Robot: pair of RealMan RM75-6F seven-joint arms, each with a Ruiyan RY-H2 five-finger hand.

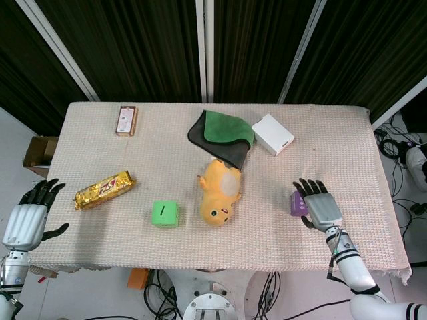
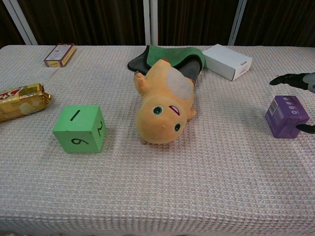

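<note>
Purple small cardboard box (image 1: 298,203) on the right side of the tabletop (image 1: 347,153), which wears a pale waffle-weave cloth. Right robot hand (image 1: 318,205) set against the box's right side, palm down, fingers spread and stretched forward; chest view shows dark fingertips (image 2: 288,78) past the box's far edge and the thumb tip at its near corner. Whether any finger presses the box, cannot tell; no closed grip visible. Left robot hand (image 1: 30,215) off the tabletop's left edge, fingers apart, holding nothing.

Yellow plush toy (image 1: 219,191) lies mid-tabletop, face toward the robot. Green-and-dark-grey folded cloth (image 1: 222,134) just behind it, touching. White rectangular box (image 1: 272,134) right of the cloth. Green cube with black numerals (image 1: 164,214) left of the plush. Gold foil snack packet (image 1: 104,189) further left. Brown flat packet (image 1: 126,120) at the far left corner.
</note>
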